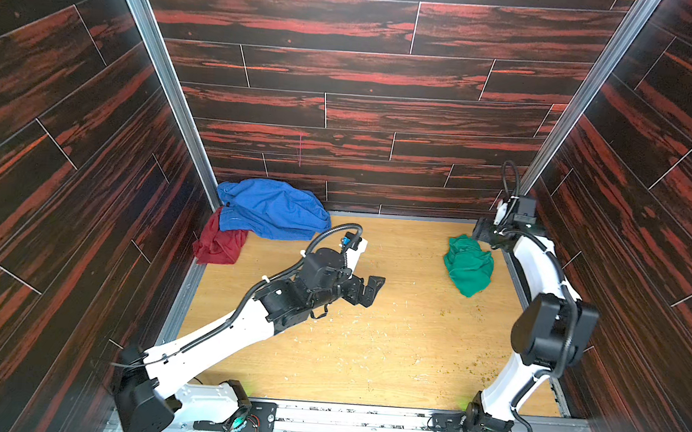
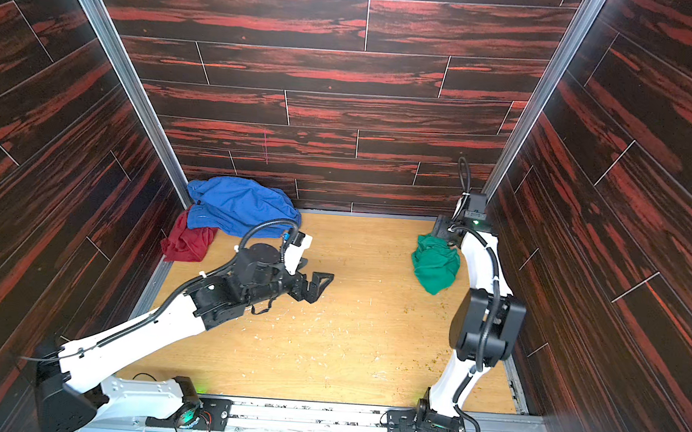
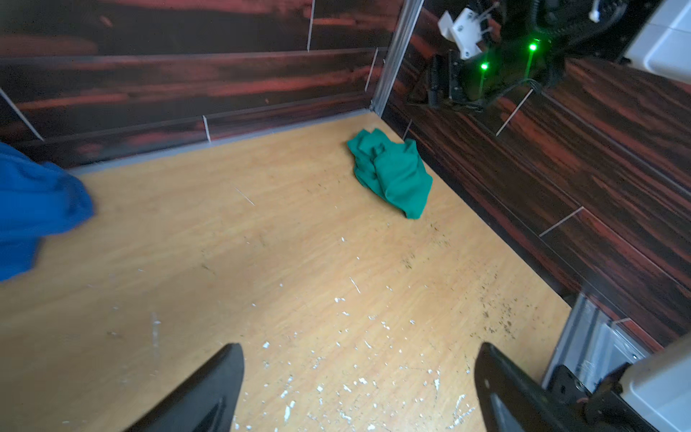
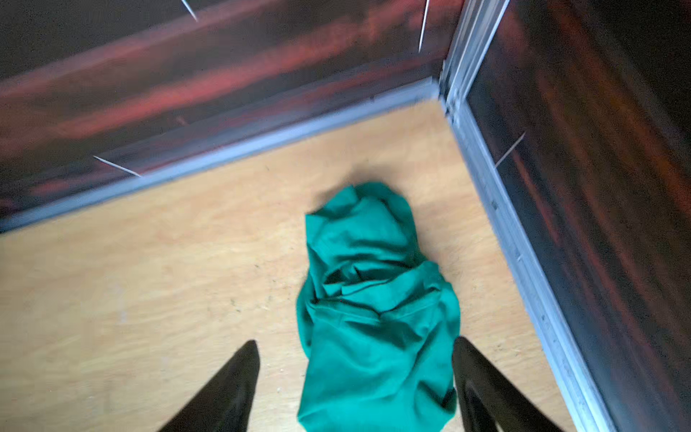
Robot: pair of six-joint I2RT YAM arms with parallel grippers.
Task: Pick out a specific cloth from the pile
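The green cloth (image 1: 469, 265) (image 2: 435, 265) lies crumpled on the wooden floor near the right wall, well apart from the pile. The pile, a blue garment (image 1: 272, 209) over a dark red one (image 1: 219, 243), sits in the back left corner. My right gripper (image 1: 483, 231) (image 4: 356, 340) hangs open above the far end of the cloth (image 4: 374, 306), and nothing is gripped between its fingers. Open too, my left gripper (image 1: 374, 290) (image 3: 361, 348) hovers over bare floor at mid-table, holding nothing. The left wrist view shows the cloth (image 3: 392, 172) ahead by the right wall.
Dark wood-patterned walls close in the back (image 1: 364, 114), left and right sides. The floor (image 1: 368, 343) is scattered with small white and dark specks. The right arm's elbow (image 1: 553, 327) stands near the right wall, in front of the cloth.
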